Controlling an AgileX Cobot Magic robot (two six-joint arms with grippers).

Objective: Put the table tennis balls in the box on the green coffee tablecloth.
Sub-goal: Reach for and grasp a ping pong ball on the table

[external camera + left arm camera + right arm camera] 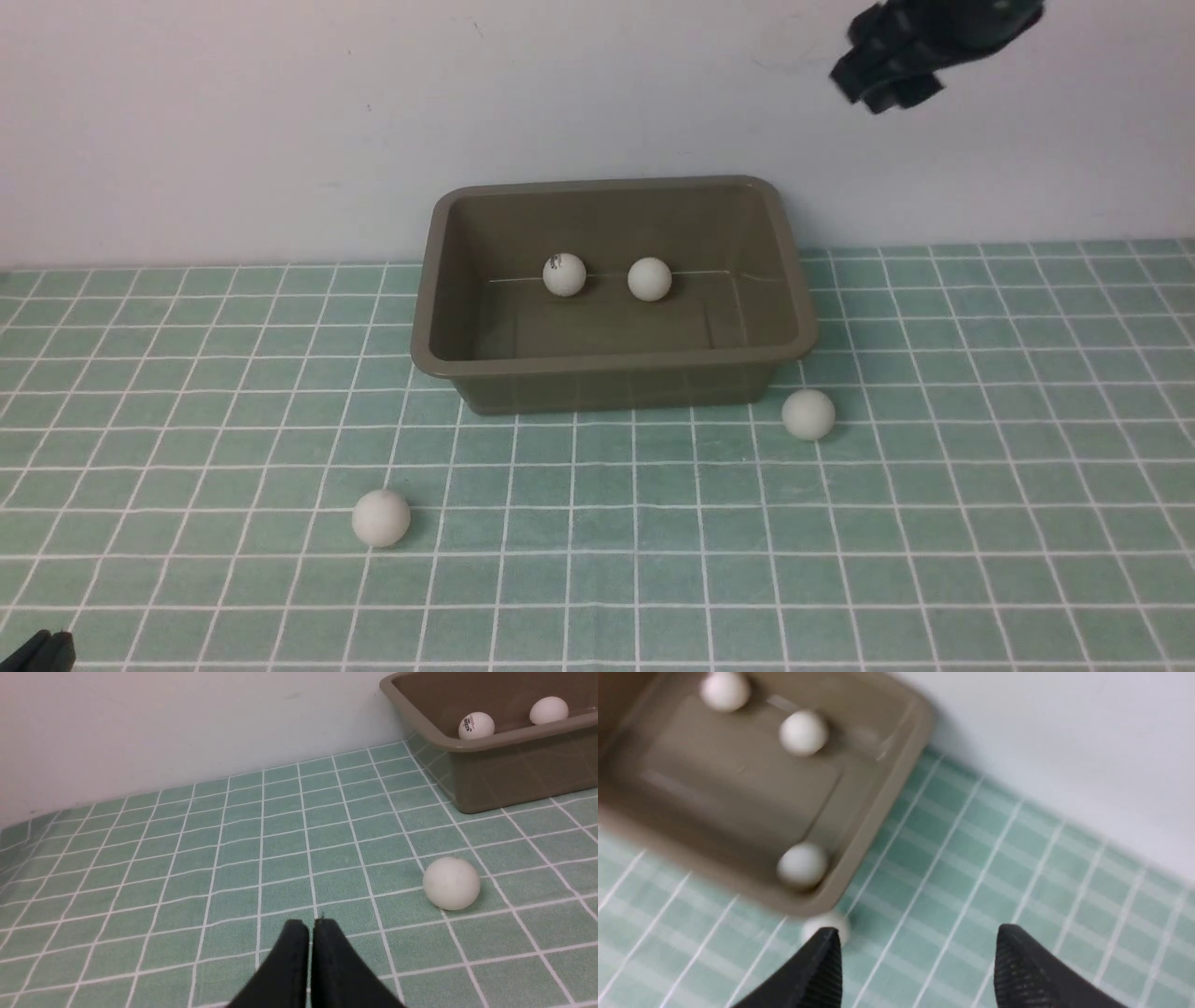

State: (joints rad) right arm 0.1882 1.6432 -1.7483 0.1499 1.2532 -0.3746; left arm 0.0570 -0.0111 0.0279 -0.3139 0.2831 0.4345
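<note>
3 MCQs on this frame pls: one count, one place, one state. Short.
1. Balls lying on the tablecloth outside the box? A) one B) two C) four
2. The ball with the dark print sits: A) in the box B) on the tablecloth C) on the box's rim
3. The right hand is: A) shut on a ball B) shut, empty C) open, empty
Answers: 1 B, the left ball and the right ball show on the cloth in the front view; 2 A, the box's walls surround it; 3 C, its fingers stand apart with nothing between.
</note>
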